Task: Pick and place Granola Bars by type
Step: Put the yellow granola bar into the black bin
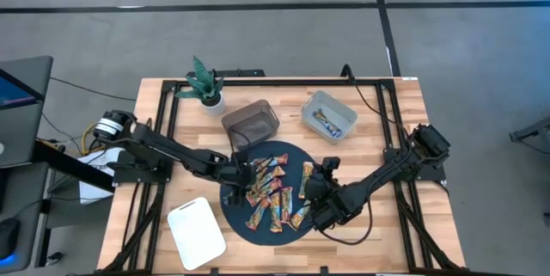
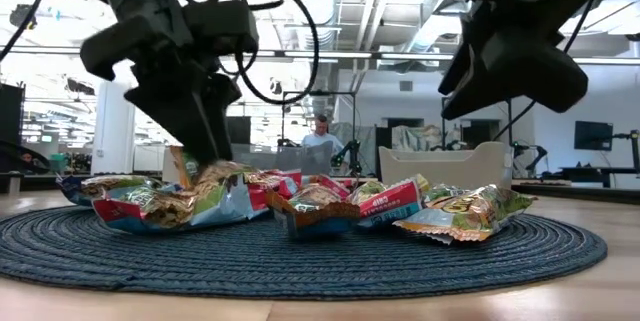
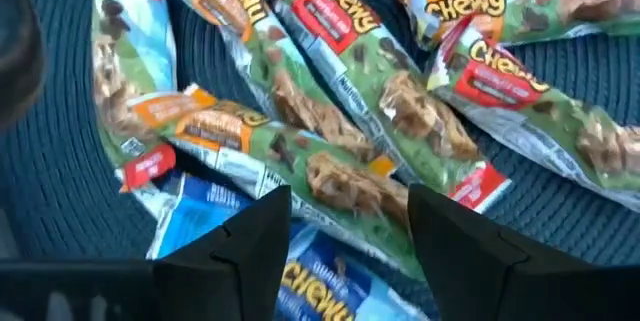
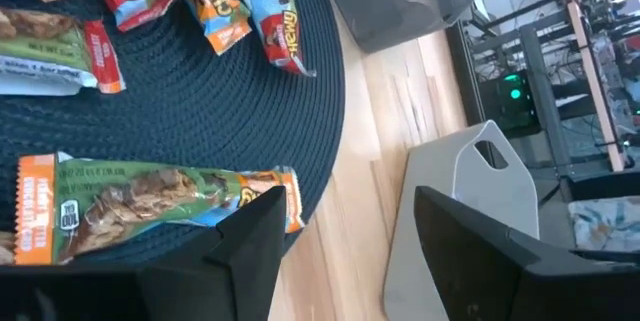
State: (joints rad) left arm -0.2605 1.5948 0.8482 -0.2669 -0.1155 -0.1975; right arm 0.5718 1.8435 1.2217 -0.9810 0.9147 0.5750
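Observation:
Granola Bars (image 1: 273, 192) lie scattered on a round dark woven mat (image 1: 236, 216), in green, orange, red and blue wrappers. My left gripper (image 1: 243, 179) is low over the mat's left part and open. Its fingers stand either side of a green-and-orange bar (image 3: 345, 176) that lies on other bars, with a blue-and-white bar (image 3: 200, 216) beneath. My right gripper (image 1: 311, 188) hangs open above the mat's right part, well clear of the bars (image 2: 465, 211). Below it a green-and-orange bar (image 4: 140, 206) lies near the mat's edge. My left gripper (image 3: 345, 251) comes from above, slanting down, its open fingers (image 3: 255, 236) across the green-and-orange bar near its middle. In the low view its fingertips (image 2: 215, 166) reach down among the bars. Whether they touch the bar, I cannot tell.
A dark bin (image 1: 250, 123) and a grey bin (image 1: 328, 114) holding one bar stand beyond the mat on the far side. A potted plant (image 1: 204, 82) is at the far left. A white board (image 1: 196, 231) lies near the mat's near-left side. A black frame edges the wooden table (image 1: 404, 95).

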